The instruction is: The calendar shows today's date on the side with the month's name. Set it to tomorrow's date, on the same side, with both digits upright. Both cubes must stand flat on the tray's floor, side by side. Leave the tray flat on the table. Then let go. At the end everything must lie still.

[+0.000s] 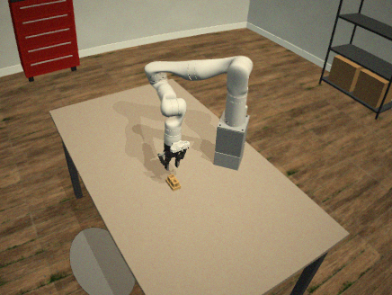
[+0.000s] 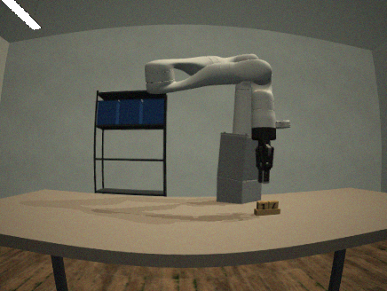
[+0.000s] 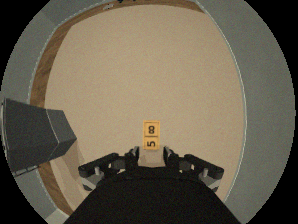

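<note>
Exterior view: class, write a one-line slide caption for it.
Kinova arm's half-closed, empty gripper hangs above the cube calendar in its tray on the table.

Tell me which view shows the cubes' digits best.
Wrist. In the exterior view the cubes face it side by side in the tray, digits small and hard to read. The wrist view shows the digits on their top faces, small but readable, ahead of the gripper. The top view shows a tiny block, digits unreadable.

Arm (image 1: 198,70) rises from its base, reaches out horiz. w/ elbow bent, then wrist (image 1: 172,128) drops straight down. Gripper (image 1: 172,163) points vertically down, fingers (image 2: 264,174) abt half-open, nothing between them, hanging in air.
</note>
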`<state>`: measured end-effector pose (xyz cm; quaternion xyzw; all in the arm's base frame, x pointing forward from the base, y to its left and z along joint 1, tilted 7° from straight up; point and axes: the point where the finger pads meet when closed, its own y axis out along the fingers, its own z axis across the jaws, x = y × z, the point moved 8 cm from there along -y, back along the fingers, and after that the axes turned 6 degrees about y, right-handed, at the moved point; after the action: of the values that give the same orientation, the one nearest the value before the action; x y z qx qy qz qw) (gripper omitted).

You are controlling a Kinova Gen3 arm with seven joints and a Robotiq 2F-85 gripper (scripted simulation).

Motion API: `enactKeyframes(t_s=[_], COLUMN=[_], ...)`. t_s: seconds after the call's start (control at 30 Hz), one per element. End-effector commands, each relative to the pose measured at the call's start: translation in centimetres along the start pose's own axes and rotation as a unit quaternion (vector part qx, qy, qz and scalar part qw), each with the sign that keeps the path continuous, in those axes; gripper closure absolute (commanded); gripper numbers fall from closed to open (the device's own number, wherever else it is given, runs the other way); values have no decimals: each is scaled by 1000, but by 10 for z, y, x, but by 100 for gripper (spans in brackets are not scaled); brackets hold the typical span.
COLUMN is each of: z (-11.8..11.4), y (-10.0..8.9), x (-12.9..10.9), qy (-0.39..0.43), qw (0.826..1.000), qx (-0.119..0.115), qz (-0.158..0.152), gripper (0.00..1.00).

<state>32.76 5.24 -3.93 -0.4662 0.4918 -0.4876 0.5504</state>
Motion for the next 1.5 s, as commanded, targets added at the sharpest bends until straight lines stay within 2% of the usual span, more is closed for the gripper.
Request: enactKeyframes(t_s=[0.0,0.87,1.47], z=[0,0,0], y=[3,38,45], x=[0,1,1], qy=[1,1,1], qw=[1000,1000,1000], qx=[-1,-1,-1], qz=[0,0,0], gripper=[54,54,54])
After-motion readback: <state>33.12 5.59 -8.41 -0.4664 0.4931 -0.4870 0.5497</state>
